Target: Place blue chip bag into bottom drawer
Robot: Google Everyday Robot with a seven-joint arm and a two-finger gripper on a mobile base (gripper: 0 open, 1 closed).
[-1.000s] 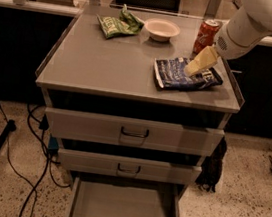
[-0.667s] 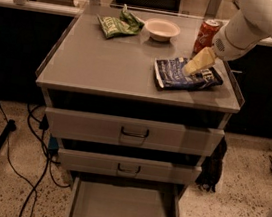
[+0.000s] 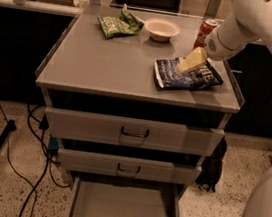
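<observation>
claw (image 3: pixel 185 66) over right-hand chip bag (image 3: pixel 203 79) on cabinet (image 3: pixel 117 65)

No text was legible. White lettering showed on the blue chip bag (image 3: pixel 204 79) and pale lettering on the green chip bag (image 3: pixel 116 26), and the red can (image 3: pixel 205 30) carried markings. None of it could be read. The gripper (image 3: pixel 189 63) sat over the blue chip bag's left half, on the cabinet top (image 3: pixel 107 61).

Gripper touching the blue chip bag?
Cannot tell. In the camera view the gripper overlaps the blue chip bag near its upper edge; neither contact nor gap shows plainly.
</observation>
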